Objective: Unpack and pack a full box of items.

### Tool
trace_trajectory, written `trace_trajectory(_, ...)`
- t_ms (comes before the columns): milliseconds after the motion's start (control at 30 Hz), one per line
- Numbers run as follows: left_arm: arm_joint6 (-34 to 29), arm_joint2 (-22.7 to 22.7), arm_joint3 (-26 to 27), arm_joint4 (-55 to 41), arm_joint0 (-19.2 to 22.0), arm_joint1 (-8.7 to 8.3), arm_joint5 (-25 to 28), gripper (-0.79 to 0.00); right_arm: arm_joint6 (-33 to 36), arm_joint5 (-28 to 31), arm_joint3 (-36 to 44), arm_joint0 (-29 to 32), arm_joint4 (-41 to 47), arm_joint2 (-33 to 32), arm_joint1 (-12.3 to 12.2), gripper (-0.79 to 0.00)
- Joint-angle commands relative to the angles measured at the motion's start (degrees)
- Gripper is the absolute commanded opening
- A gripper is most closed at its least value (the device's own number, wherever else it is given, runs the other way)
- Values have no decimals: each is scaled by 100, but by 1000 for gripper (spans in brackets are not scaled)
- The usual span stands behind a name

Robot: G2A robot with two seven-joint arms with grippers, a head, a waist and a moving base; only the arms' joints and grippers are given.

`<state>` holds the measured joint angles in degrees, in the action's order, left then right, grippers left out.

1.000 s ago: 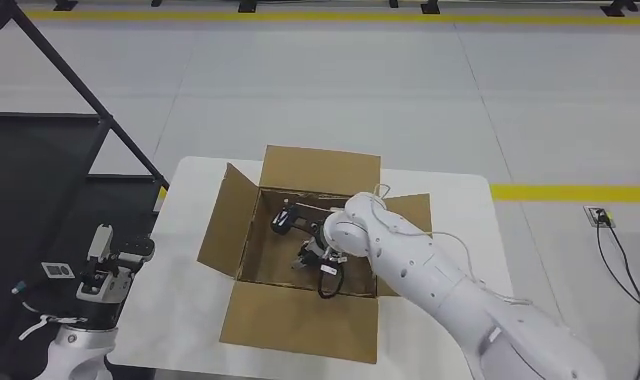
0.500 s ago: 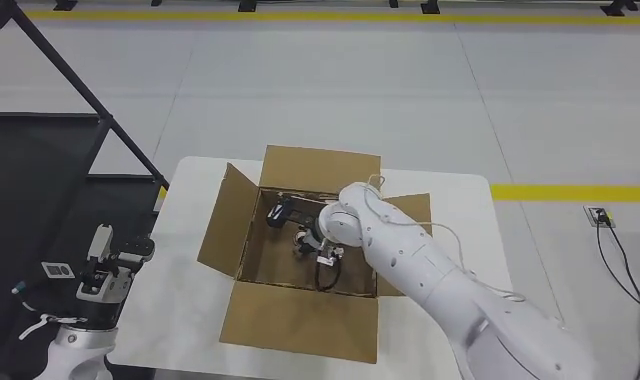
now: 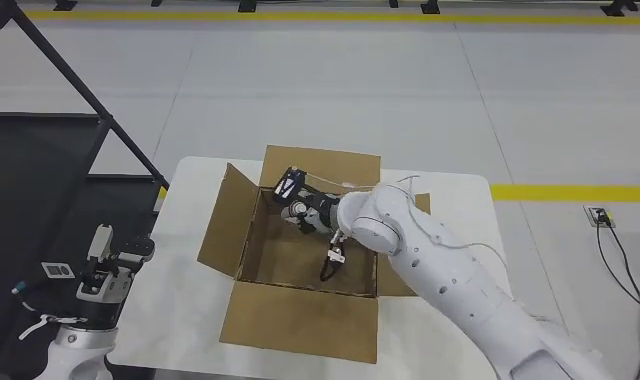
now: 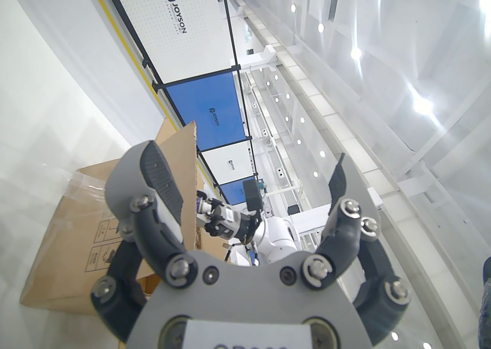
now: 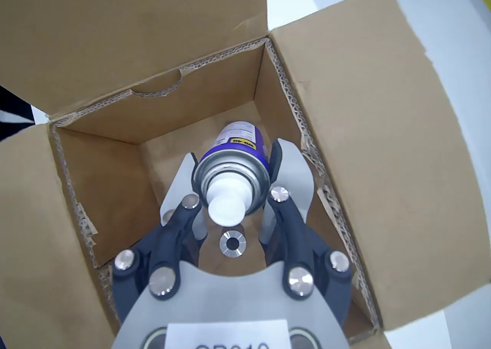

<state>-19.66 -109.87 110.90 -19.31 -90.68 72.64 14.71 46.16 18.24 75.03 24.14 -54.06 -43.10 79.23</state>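
Top view has the cardboard box (image 3: 222,230) sitting on the white table (image 3: 455,195), flaps folded outward and the opening wide open. Right gripper (image 5: 234,164) is clamped on a spray can (image 5: 242,139), held over the box's inside, close to one corner. The can is purple-blue with a yellow band, a bare metal shoulder and a white cap. Its long axis runs along the fingers, cap toward the wrist, base aimed down at the box floor. Left gripper (image 4: 247,162) hangs beside the table's edge, well apart from the box, fingers spread wide.

Box (image 5: 284,105) wall just beside fingers (image 5: 293,170) — top open, flaps (image 5: 368,116) folded outward
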Motion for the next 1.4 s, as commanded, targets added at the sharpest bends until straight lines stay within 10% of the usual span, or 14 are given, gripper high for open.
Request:
trace_trajectory(0, 0, 0, 0, 0, 0, 0, 0, 0, 114, -167, 813, 526, -276, -521, -201, -785)
trace_trajectory(433, 0, 0, 0, 0, 0, 0, 0, 0, 600, -2160, 4043, 3559, -1762, -3677, -845, -785)
trace_trajectory(667, 0, 0, 0, 0, 0, 0, 0, 0, 664, -1937, 3946, 4442, -474, -5398, -954, -785)
trace_trajectory(1067, 0, 0, 0, 0, 0, 0, 0, 0, 2753, -1096, 180, 2681, 273, -5600, -1184, -785)
trace_trajectory(1367, 0, 0, 0, 0, 0, 0, 0, 0, 2916, -713, -1057, 1932, 199, -5198, -1265, -785)
